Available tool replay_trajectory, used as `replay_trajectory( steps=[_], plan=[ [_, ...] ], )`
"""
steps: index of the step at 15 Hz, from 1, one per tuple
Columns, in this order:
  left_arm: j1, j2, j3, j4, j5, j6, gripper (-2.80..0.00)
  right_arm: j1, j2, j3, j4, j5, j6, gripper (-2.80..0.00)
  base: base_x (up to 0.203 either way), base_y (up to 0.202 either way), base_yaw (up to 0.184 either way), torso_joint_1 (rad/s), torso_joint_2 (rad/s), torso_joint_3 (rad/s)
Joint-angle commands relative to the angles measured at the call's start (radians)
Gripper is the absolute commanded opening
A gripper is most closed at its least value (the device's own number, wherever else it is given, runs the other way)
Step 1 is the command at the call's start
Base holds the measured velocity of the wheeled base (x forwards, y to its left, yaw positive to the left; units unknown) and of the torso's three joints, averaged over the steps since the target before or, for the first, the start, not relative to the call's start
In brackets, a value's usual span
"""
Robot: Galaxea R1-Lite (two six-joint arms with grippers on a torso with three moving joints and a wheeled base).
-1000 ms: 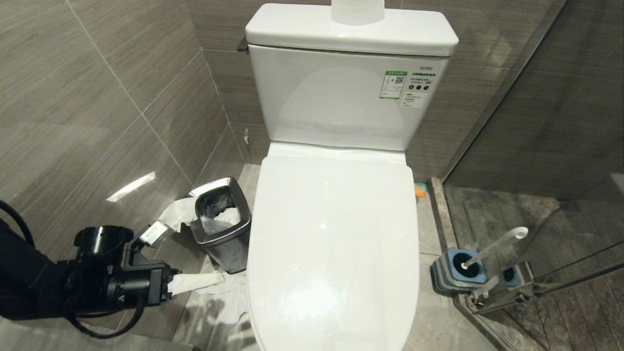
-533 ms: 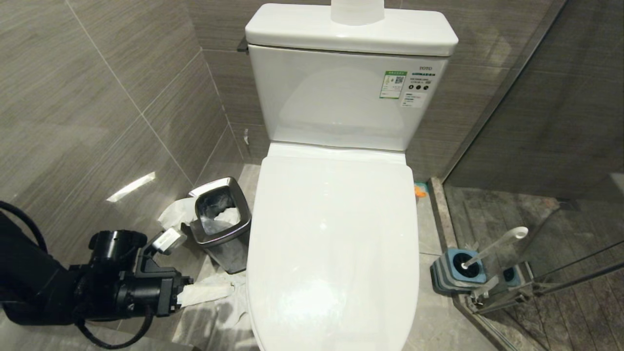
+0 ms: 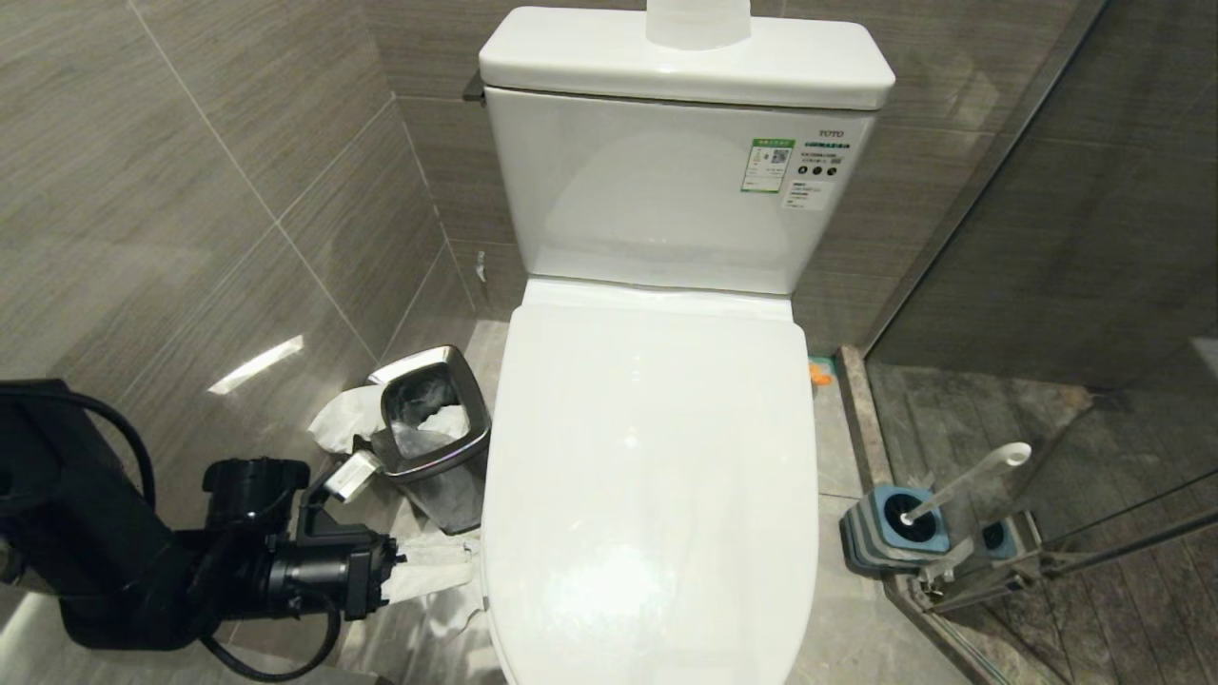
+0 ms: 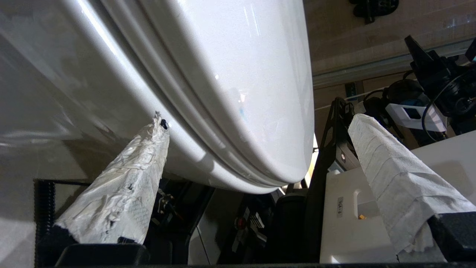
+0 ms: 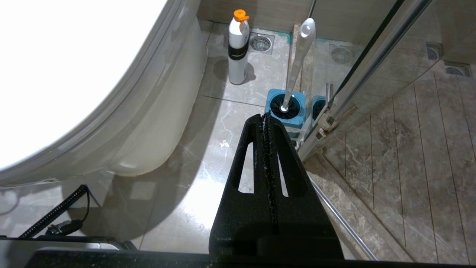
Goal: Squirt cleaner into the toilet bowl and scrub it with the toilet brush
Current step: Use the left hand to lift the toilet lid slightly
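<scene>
The toilet's lid (image 3: 657, 476) is down, so the inside of the toilet bowl is hidden; its outer wall (image 4: 55, 93) shows in the left wrist view. My left gripper (image 3: 447, 571) is low at the lid's left front edge, open wide, with paper-wrapped fingers (image 4: 122, 186). One fingertip is at the bowl's wall under the seat, and nothing is held. The toilet brush (image 3: 961, 485) stands in its grey, blue-topped holder (image 3: 894, 528) on the floor to the right. My right gripper (image 5: 264, 117) is shut and empty, pointing at that holder (image 5: 284, 108). The cleaner is the white bottle with the orange cap.
A steel waste bin (image 3: 428, 438) with tissue in it stands left of the toilet, right by my left arm. A white bottle with an orange cap (image 5: 238, 48) stands on the floor beside the bowl. A glass shower partition (image 3: 1047, 533) closes off the right.
My left arm has moved right and a little lower, bringing the open gripper up to the lid's left front edge. Nothing else has moved.
</scene>
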Motion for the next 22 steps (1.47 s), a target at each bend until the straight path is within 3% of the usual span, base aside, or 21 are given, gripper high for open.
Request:
replay_trajectory(
  steps=[1, 5, 8, 22],
  plan=[
    [-0.003, 0.026, 0.001, -0.005, -0.007, -0.003, 0.0, 0.0, 0.0, 0.0, 0.001, -0.001, 0.0, -2.8, 0.0, 0.0, 0.0, 0.0, 0.0, 0.0],
    [-0.015, 0.011, 0.001, -0.001, -0.008, -0.015, 0.0, 0.0, 0.0, 0.0, 0.001, -0.001, 0.0, -2.8, 0.0, 0.0, 0.0, 0.0, 0.0, 0.0],
    [-0.016, -0.011, -0.001, -0.004, -0.009, -0.059, 0.0, 0.0, 0.0, 0.0, 0.001, -0.001, 0.0, -2.8, 0.0, 0.0, 0.0, 0.0, 0.0, 0.0],
    [-0.059, 0.001, -0.002, -0.005, 0.022, -0.049, 0.0, 0.0, 0.0, 0.0, 0.001, -0.001, 0.0, -2.8, 0.0, 0.0, 0.0, 0.0, 0.0, 0.0]
  ],
)
